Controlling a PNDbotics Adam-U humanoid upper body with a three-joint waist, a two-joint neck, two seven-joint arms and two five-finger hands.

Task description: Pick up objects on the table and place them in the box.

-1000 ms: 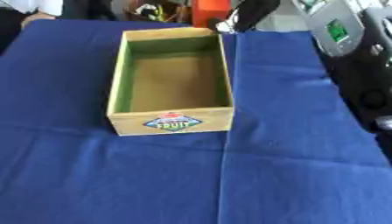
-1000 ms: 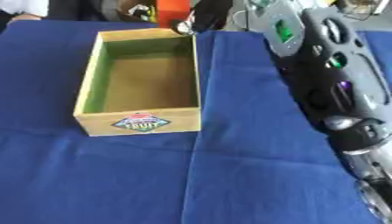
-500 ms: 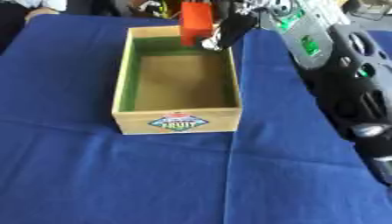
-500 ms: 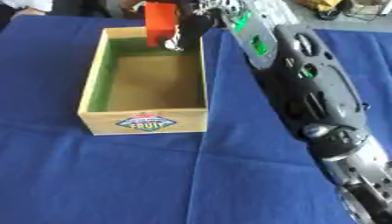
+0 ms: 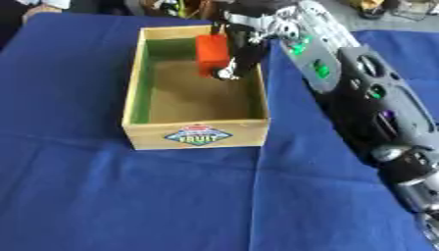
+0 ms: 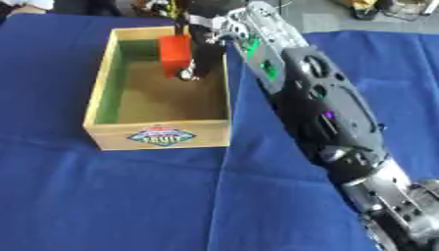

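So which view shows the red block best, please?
The left eye view: the red block appears whole, held by the right robot hand over the box. The right eye view shows nearly the same, slightly nearer the box's far wall.

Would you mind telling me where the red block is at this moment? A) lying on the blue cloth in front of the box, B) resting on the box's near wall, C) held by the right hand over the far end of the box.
C: the right hand is curled on the red block, holding it above the far end of the wooden box.
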